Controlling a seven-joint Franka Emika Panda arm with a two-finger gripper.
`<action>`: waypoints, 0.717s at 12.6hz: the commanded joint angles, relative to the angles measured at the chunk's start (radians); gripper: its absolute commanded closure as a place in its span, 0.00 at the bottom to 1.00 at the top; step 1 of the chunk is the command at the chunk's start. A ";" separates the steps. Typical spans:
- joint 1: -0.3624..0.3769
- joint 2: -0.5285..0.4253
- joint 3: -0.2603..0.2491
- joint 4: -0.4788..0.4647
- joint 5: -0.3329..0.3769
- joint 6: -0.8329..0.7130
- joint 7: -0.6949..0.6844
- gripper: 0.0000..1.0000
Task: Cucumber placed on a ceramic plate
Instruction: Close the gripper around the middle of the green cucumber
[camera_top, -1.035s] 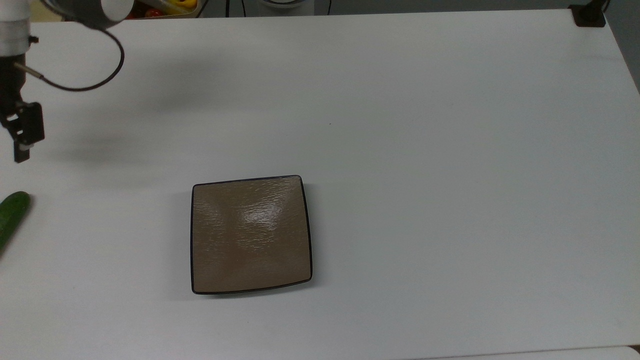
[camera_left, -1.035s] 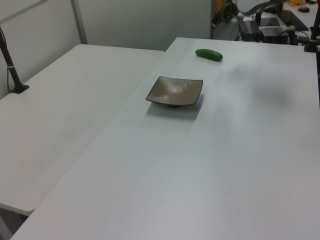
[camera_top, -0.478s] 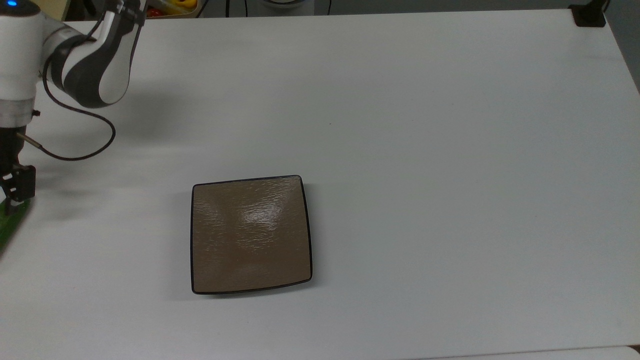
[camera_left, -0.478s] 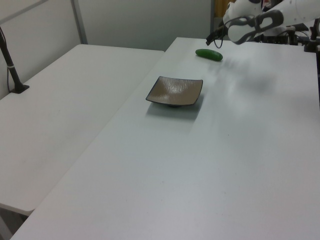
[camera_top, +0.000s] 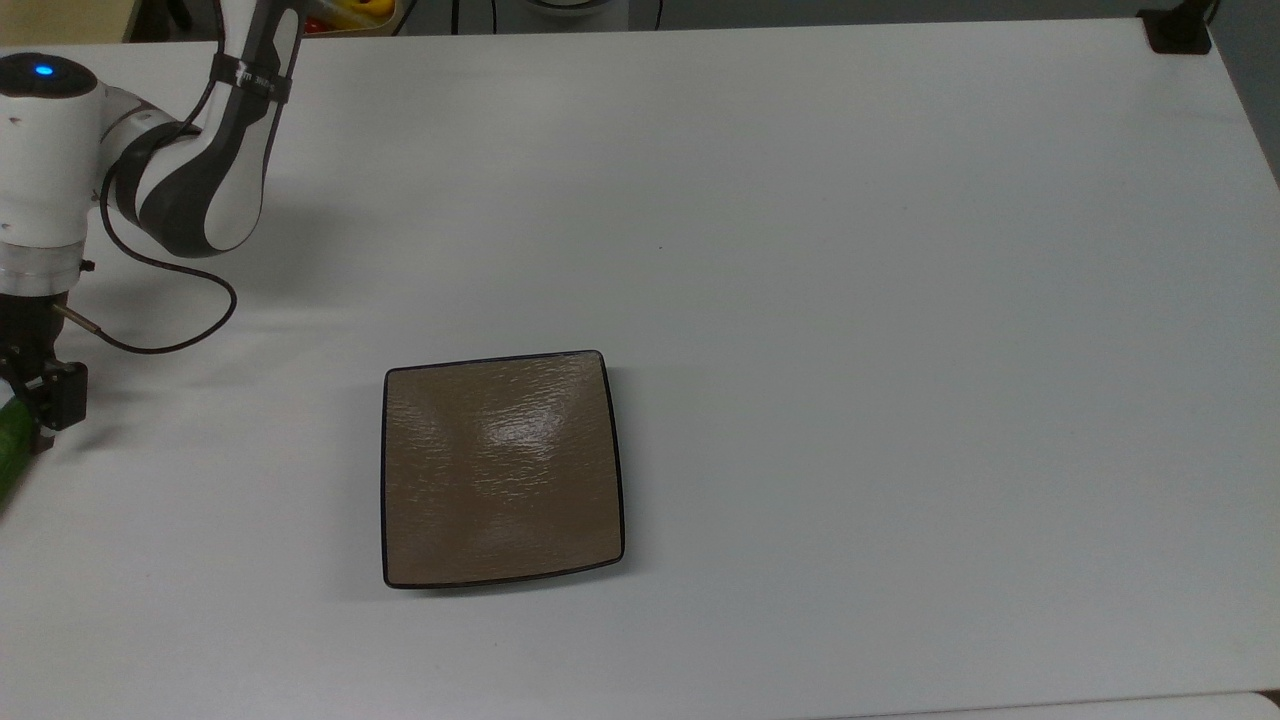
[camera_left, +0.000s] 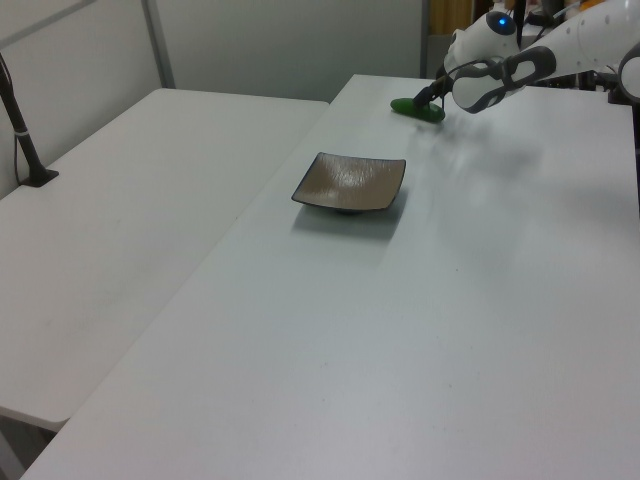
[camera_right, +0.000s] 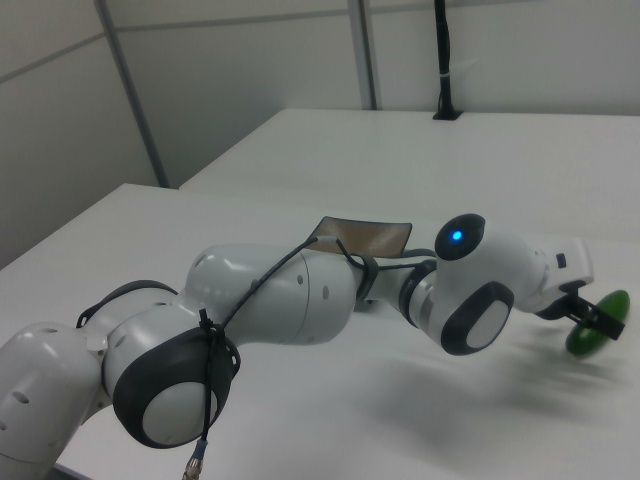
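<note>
Top view, gripper (camera_top: 35, 415): at the top view's left edge, low over the table, down at the cucumber; one dark finger (camera_top: 62, 397) beside the green body; whether the fingers clamp it cannot be told.
Top view, cucumber (camera_top: 10, 447): lying on the white table (camera_top: 850, 300) at the top view's left edge, partly cut off, well apart from the plate.
Top view, ceramic plate (camera_top: 500, 468): square, brown-tan, dark rim, nothing on it, left of the table's centre.
Left view, arm (camera_left: 520, 62): white and grey, reaching in from the left view's upper right.
Left view, cucumber (camera_left: 412, 109): on the far part of the table, behind the ceramic plate (camera_left: 350, 183), gripper (camera_left: 433, 98) upon it.
Right view, gripper (camera_right: 590, 312): dark fingers at the cucumber (camera_right: 592, 328), green end showing on the right view's right; grip state unclear.
Right view, ceramic plate (camera_right: 372, 233): behind the arm, partly covered.
</note>
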 joint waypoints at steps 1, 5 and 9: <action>-0.012 0.031 0.009 0.027 -0.013 0.022 -0.020 0.00; -0.012 0.033 0.011 0.022 -0.013 0.021 -0.022 0.49; -0.006 0.030 0.012 0.013 -0.014 0.021 -0.063 1.00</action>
